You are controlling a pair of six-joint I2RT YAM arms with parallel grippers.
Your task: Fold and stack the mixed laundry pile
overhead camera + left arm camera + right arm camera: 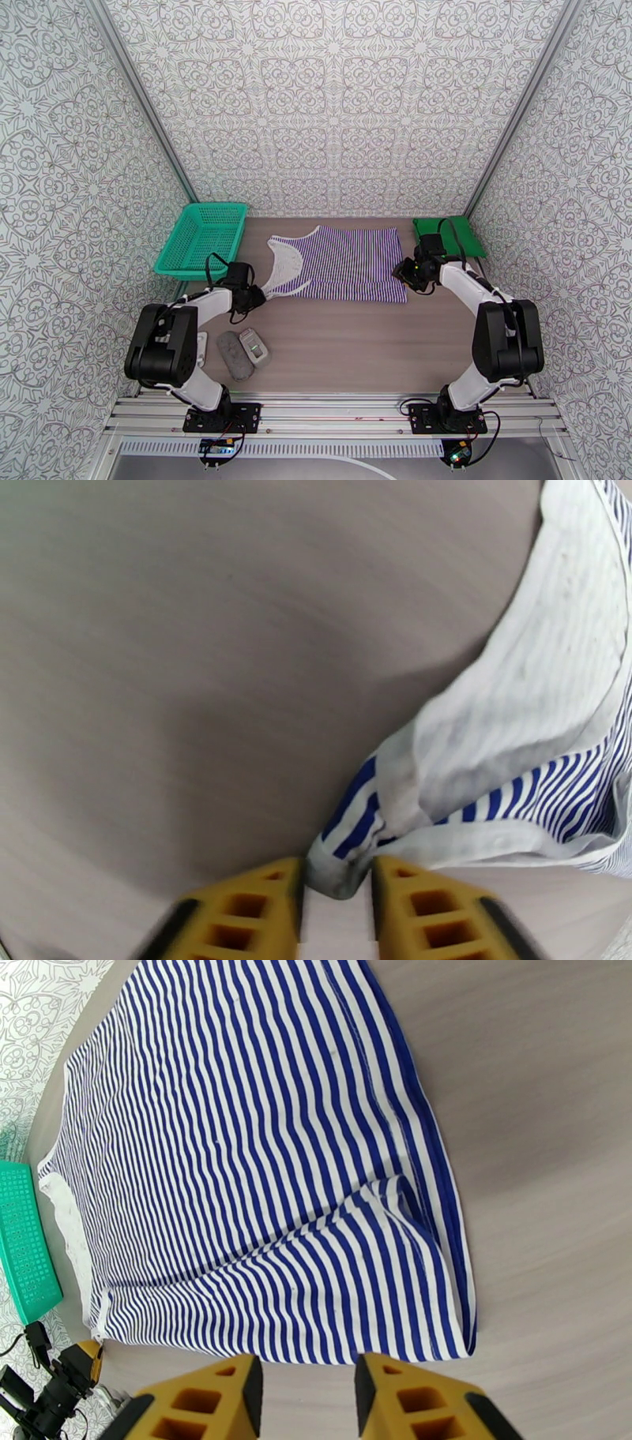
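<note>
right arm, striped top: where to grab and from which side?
Near hem corner of the striped top, approached low from the hem side. It lies flat, so only edges give a lip; that corner is just ahead of the open right gripper, opposite the left gripper's strap pinch.

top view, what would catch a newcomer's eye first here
The navy-and-white striped top spread flat mid-table stands out first. The left gripper pinches its strap at the near-left corner, while the right gripper is open beside the hem. A teal basket sits far left.
</note>
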